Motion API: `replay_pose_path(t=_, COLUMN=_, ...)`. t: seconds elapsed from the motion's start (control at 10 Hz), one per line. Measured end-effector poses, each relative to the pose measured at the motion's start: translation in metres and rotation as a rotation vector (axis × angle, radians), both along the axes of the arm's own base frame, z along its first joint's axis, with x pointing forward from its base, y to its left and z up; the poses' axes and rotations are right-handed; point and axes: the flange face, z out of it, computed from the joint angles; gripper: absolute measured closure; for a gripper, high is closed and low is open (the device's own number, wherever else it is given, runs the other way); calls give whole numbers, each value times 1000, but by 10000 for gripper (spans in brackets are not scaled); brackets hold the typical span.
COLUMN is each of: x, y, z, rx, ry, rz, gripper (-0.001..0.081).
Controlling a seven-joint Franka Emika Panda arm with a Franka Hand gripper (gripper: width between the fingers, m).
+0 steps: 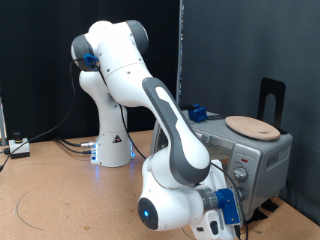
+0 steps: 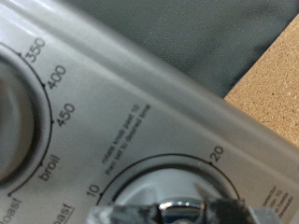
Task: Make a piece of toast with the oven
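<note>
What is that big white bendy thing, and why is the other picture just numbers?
The big white bendy thing is a robot arm. It stands on a brown table and bends down to a small silver oven at the exterior view's right. One picture comes from a camera standing off to the side, so you see the whole arm. The other comes from a little camera on the robot's hand, looking along its fingers. That camera is very close to the oven's front panel, so you see heat numbers like 350, 400 and 450, the word broil, and below them a timer dial marked 10 and 20. The pincer sits right at the shiny timer knob. A round wooden board lies on top of the oven. No bread shows in either picture.
</note>
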Motion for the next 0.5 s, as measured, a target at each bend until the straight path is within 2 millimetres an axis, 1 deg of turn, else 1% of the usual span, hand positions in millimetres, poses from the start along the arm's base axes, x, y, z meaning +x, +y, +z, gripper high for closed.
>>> replay_pose_path(t=0.3, x=0, y=0, z=0, rx=-4, ry=11, rz=-3, gripper=713)
replay_pose_path(t=0.4, x=2, y=-2, z=2, rx=-8, ry=17, rz=-7, gripper=668)
replay_pose_path(t=0.5, x=4, y=-3, z=6, rx=-17, ry=42, rz=-9, gripper=668)
